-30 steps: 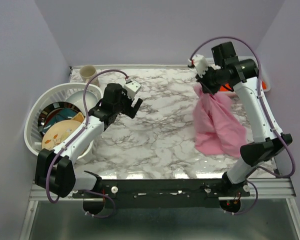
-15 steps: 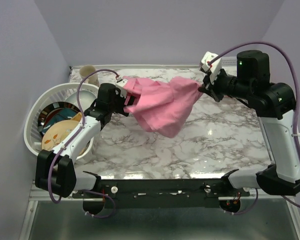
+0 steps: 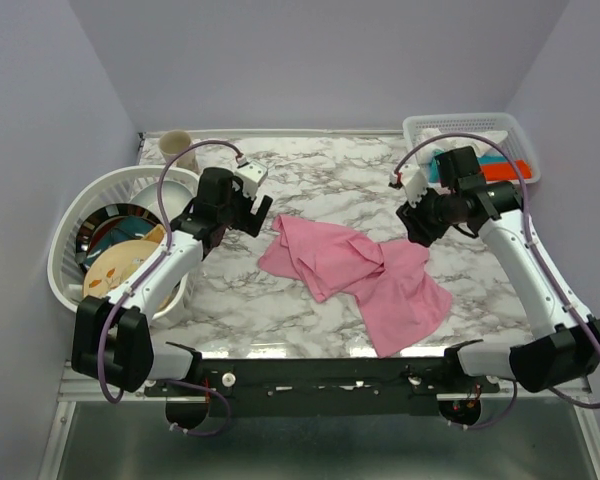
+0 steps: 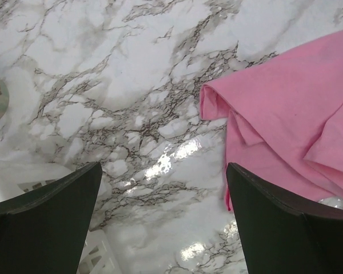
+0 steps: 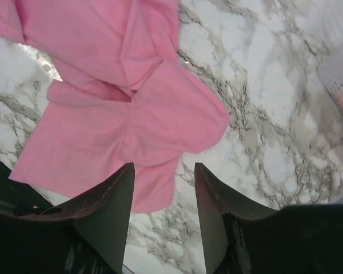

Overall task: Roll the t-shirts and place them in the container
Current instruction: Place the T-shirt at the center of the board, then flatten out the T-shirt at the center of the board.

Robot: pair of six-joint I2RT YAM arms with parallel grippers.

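Clearly the plain light-pink t-shirt of thin soft fabric (image 3: 355, 275) lies in a crumpled, folded-over heap on the white, grey-veined marble table (image 3: 310, 170), spread from the middle toward the near right edge, and neither arm holds it. The left gripper (image 3: 254, 212) hovers just off the shirt's far-left corner, jaws spread wide and empty. The right gripper (image 3: 412, 226) hangs above the shirt's right side, jaws parted with nothing between them. Rolling has not begun; the step in hand looks like laying the shirt out. Next, each gripper would need to pinch an edge and draw the fabric flat.
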